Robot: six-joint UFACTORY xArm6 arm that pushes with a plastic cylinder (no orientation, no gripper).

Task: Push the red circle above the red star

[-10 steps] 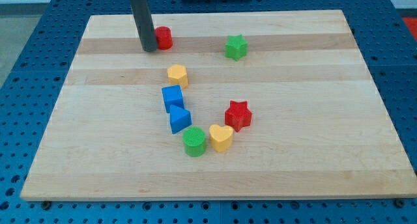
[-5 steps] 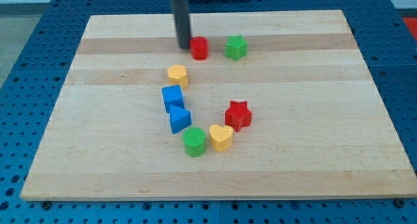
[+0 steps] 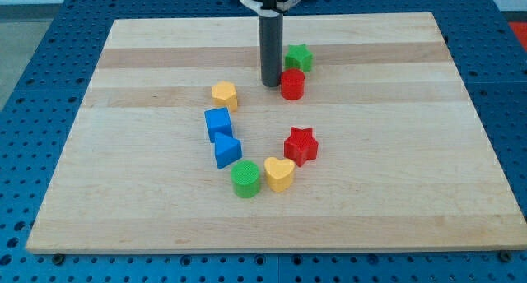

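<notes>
The red circle (image 3: 292,84) is a short red cylinder on the wooden board, above the board's middle. The red star (image 3: 300,146) lies lower down, slightly to the view's right of the circle. My tip (image 3: 272,84) stands against the red circle's left side, touching it or nearly so. The dark rod rises from there to the view's top edge.
A green star (image 3: 299,57) sits just above the red circle, close to the rod. A yellow block (image 3: 224,94) lies to the left. A blue cube (image 3: 218,122), blue wedge (image 3: 227,150), green cylinder (image 3: 245,178) and yellow heart (image 3: 279,173) curve toward the red star.
My tip has pushed the red circle to the view's right and downward, from the upper left past the green star. The other blocks have not moved.
</notes>
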